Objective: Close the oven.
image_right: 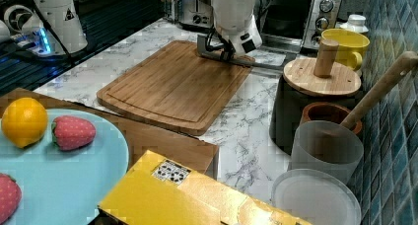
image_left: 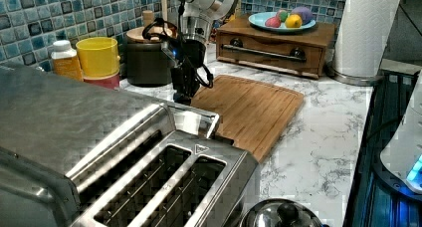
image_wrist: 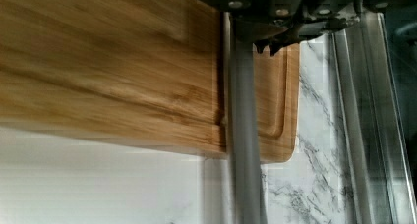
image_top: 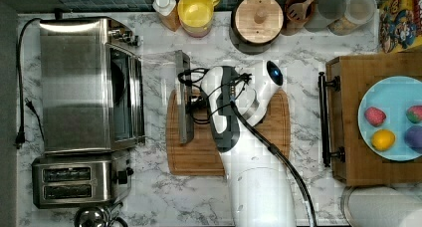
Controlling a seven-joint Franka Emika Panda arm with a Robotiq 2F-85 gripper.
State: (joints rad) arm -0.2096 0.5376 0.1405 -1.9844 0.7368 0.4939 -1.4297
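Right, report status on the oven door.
Gripper at the door handle, fingers unclear. Oven door open, lying flat over the cutting board. Nothing blocking the swing.

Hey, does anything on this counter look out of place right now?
Yes: the oven door hangs fully open, flat over the counter, its handle resting over the cutting board edge, with the hand at it.

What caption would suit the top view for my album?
Robot arm reaching across a cutting board to the handle of the oven's lowered glass door.
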